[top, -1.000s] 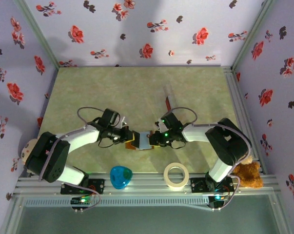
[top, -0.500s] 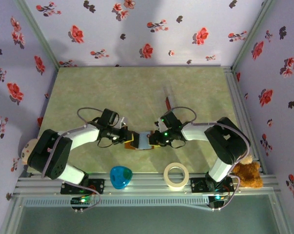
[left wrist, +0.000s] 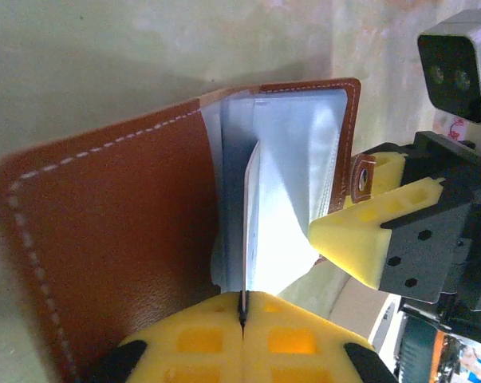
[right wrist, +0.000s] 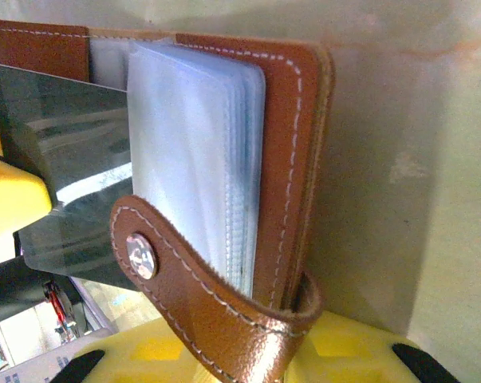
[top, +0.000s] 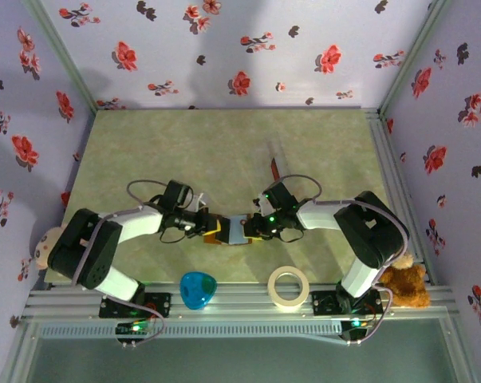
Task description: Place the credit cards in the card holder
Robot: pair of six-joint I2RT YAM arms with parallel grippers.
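Observation:
The brown card holder (top: 224,233) lies open on the table between my two grippers. My left gripper (left wrist: 244,299) is shut on a thin dark credit card (left wrist: 246,223), seen edge-on, with its far end among the holder's clear sleeves (left wrist: 292,159). From the right wrist the same card (right wrist: 65,144) shows dark and glossy beside the sleeves. My right gripper (right wrist: 288,323) is part open at the holder's right cover (right wrist: 292,120) with the closing tab (right wrist: 184,287) curling over it. A red card (top: 274,168) lies on the table behind the right gripper (top: 254,227).
A tape roll (top: 289,287) and a blue heart-shaped object (top: 198,289) sit near the front edge. A teddy bear (top: 406,287) is at the right rail, and a small doll (top: 39,247) at the left. Flowered walls close in three sides.
The left arm has shifted slightly. The right gripper and the holder have stayed put.

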